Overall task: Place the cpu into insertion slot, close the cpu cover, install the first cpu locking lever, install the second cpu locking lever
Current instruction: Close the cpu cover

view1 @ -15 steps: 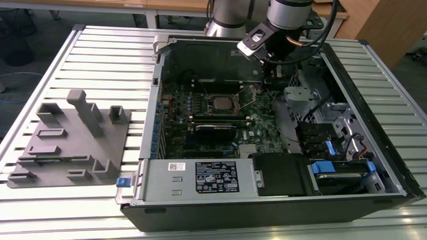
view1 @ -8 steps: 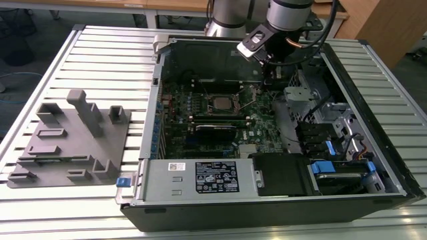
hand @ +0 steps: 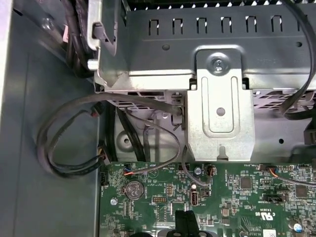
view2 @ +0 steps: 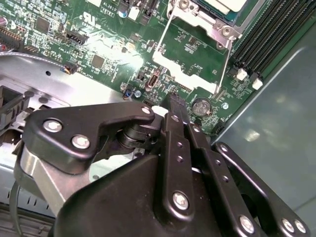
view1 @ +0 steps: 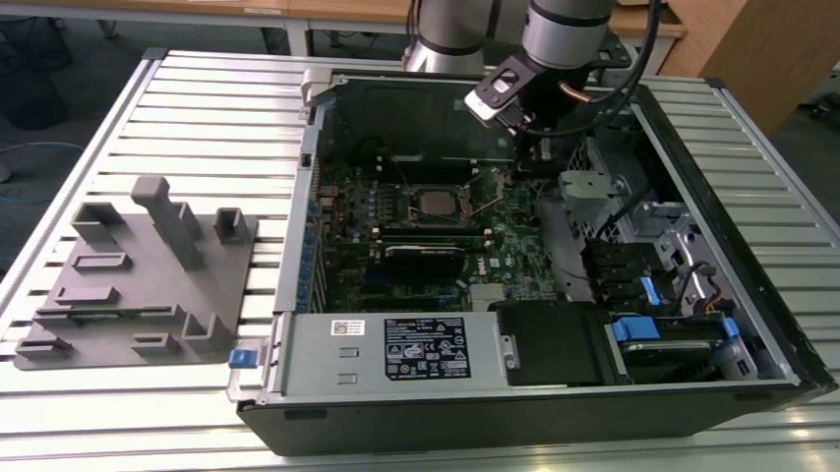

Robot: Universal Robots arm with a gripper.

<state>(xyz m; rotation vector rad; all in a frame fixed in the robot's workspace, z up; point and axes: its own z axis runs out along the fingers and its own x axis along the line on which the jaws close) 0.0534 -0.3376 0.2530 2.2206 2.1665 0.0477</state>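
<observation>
Slatted metal worktop (view1: 197, 108), open computer case (view1: 525, 418) | cpu (view1: 434, 201) seated in insertion slot (view1: 461, 203) on green board (view2: 98, 29) | hand (view2: 174, 104) pinched closed, empty, tips just above board near thin lever (view2: 224, 64) | risk: tips could slip off lever, gouging neighbouring components

Robotics lab: slatted aluminium bench (view1: 197, 108), open computer tower (view1: 525, 418), grey jig plate (view1: 132, 295), wooden desks (view1: 329, 12) behind.

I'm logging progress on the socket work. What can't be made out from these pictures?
1. The cpu: too small in the exterior view to tell whether it sits flush.
2. The cpu cover: mostly cut off by the edge of the second wrist view, so its latching is unclear.
3. The circuit board beneath the tool: hidden by the tool's own body in the second wrist view.
</observation>
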